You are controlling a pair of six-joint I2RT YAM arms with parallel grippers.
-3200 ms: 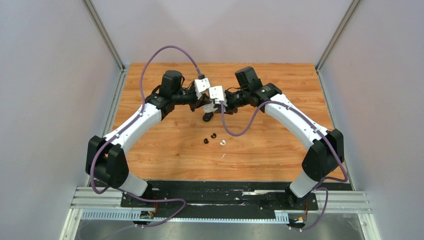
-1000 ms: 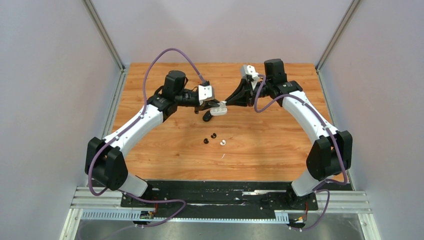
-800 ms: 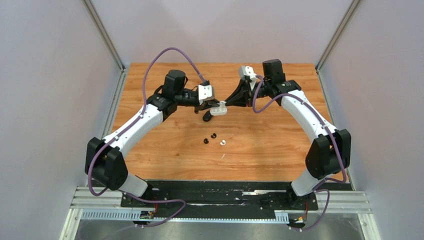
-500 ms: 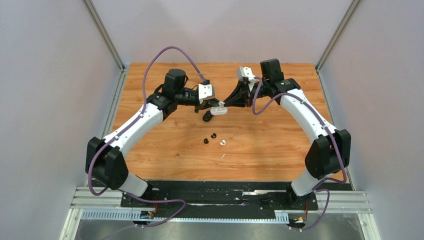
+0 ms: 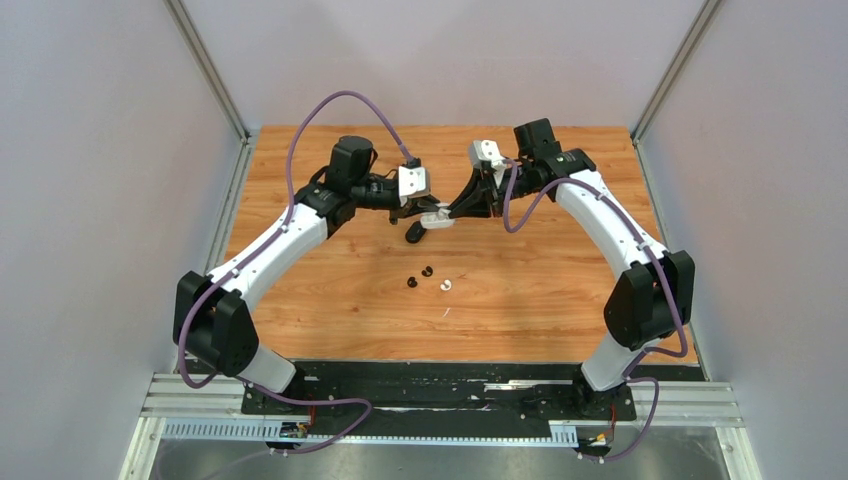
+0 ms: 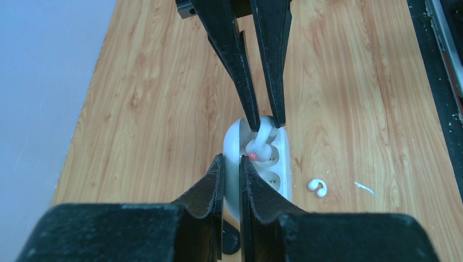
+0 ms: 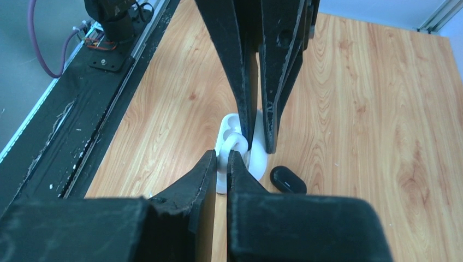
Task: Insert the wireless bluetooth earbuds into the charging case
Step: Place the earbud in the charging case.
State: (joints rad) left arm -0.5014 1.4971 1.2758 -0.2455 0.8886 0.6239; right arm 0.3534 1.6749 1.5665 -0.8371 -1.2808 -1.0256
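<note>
My left gripper (image 6: 231, 161) is shut on the raised lid edge of the open white charging case (image 6: 273, 169), holding it well above the table (image 5: 436, 219). My right gripper (image 7: 224, 155) is shut on a white earbud (image 6: 261, 144), whose lower end sits in the case's far socket with a red light showing. A second white earbud (image 6: 317, 186) lies loose on the wood, in the top view (image 5: 446, 285) next to two black earbuds (image 5: 428, 271) (image 5: 411, 283). The two grippers (image 5: 425, 213) (image 5: 447, 212) meet tip to tip over the case.
A shut black case (image 7: 288, 179) lies on the wood just beside and under the white one (image 5: 413, 234). Grey walls close in the wooden table (image 5: 560, 290) on three sides. A black rail (image 5: 440, 385) runs along the near edge.
My right arm has swung left and its gripper has risen a little, holding the white earbud at the case. The left gripper has kept hold of the case, almost still.
</note>
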